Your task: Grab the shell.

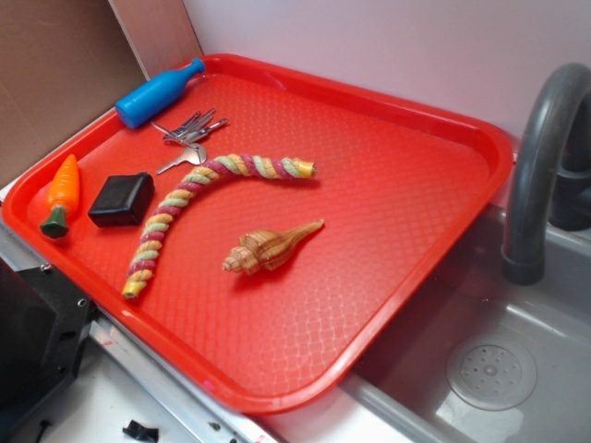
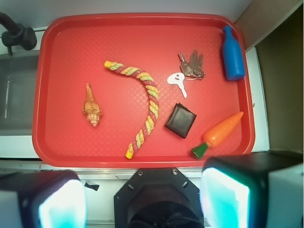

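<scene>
A: What's hard to see?
B: In the wrist view the gripper (image 2: 142, 202) is cut off at the bottom edge; its blurred fingers (image 2: 57, 202) stand wide apart, holding nothing, well short of the tray (image 2: 142, 159).
A: And the shell (image 2: 91, 106)?
B: Left part of the tray, lying flat, left of the rope (image 2: 142, 102) and clear of it. Right of the rope: a black box (image 2: 180, 120), keys (image 2: 190, 69), a carrot (image 2: 219, 134), a blue bottle (image 2: 232, 54). Nothing covers the shell. Probably a sink (image 1: 499, 369) beside the tray.
</scene>
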Controlling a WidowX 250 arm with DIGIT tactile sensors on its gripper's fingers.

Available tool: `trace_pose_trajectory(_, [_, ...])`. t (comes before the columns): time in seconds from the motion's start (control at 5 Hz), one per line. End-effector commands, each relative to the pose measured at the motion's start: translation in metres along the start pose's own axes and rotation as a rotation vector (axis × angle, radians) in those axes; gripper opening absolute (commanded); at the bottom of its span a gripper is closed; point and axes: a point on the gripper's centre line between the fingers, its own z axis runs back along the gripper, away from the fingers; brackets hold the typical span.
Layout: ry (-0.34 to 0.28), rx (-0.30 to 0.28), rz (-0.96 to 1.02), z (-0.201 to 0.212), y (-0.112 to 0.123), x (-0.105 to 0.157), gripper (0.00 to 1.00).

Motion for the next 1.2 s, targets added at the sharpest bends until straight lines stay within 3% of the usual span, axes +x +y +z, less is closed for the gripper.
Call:
trace_pose_trajectory(0.0, [0.0,0.0,0.0,0.0,0.0,0.0,1.0])
trace_pose_trajectory(0.4, [-0.126,-0.053,0.221,-0.02,-0.014,0.005,1.0])
trace_pose_trajectory(0.6, [-0.163,-0.048,0.322,-0.049,-0.038,0.019,1.0])
trace_pose_trajectory(0.8, [-0.156,-0.03,0.312,-0.078,-0.057,0.031,1.0])
trace_pose_trajectory(1.0, [-0.108,-0.032,0.255,-0.121,-0.079,0.048,1.0])
